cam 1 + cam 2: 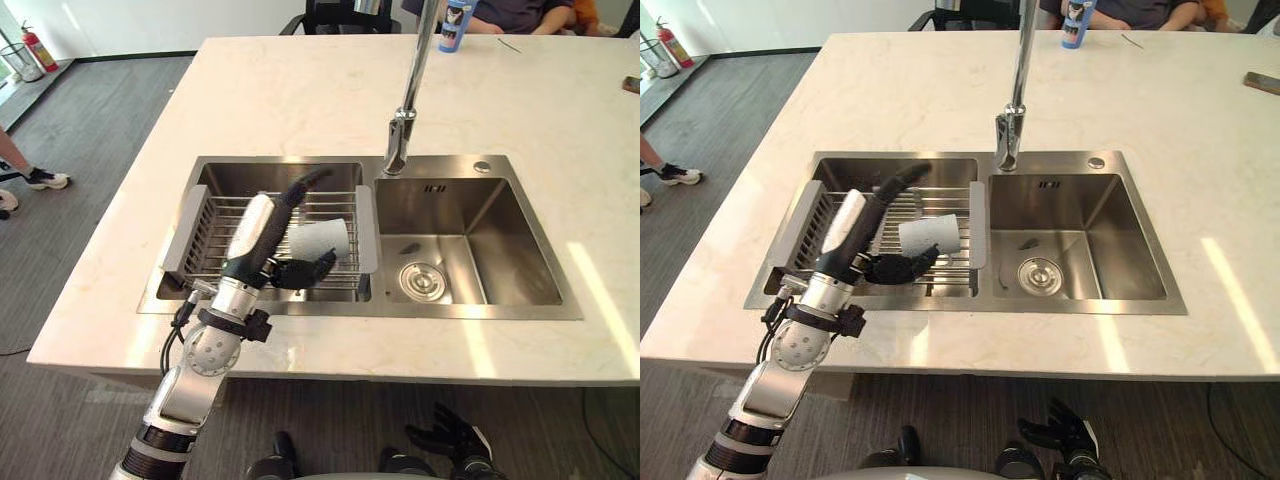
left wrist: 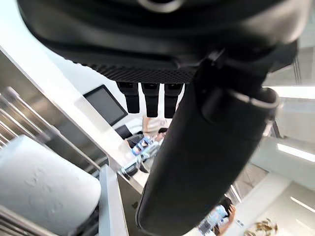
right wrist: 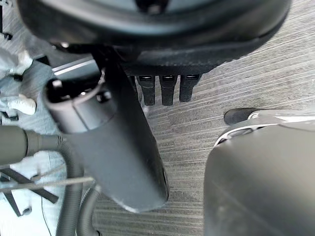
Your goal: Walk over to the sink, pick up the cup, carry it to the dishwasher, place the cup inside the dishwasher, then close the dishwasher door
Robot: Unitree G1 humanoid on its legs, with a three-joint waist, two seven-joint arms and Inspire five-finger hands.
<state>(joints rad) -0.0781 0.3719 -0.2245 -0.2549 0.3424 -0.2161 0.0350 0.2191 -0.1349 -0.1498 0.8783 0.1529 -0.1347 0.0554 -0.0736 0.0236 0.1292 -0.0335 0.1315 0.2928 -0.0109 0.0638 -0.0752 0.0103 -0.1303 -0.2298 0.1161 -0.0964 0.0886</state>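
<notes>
A white cup (image 1: 320,240) lies on its side on a wire rack (image 1: 215,235) set across the left basin of the steel sink (image 1: 500,285). My left hand (image 1: 300,268) reaches over the counter edge into that basin and sits low against the cup's near side. In the left wrist view its fingers (image 2: 150,98) stand straight and its thumb (image 2: 197,162) is extended, with the cup (image 2: 44,187) beside them and not enclosed. My right hand (image 1: 455,438) hangs low over the carpet, its fingers (image 3: 162,91) relaxed and holding nothing.
A tall faucet (image 1: 410,90) rises between the two basins. A blue bottle (image 1: 456,25) and a phone (image 1: 632,84) lie on the pale counter's far side, where a person sits. A person's shoes (image 1: 45,180) are on the carpet at left.
</notes>
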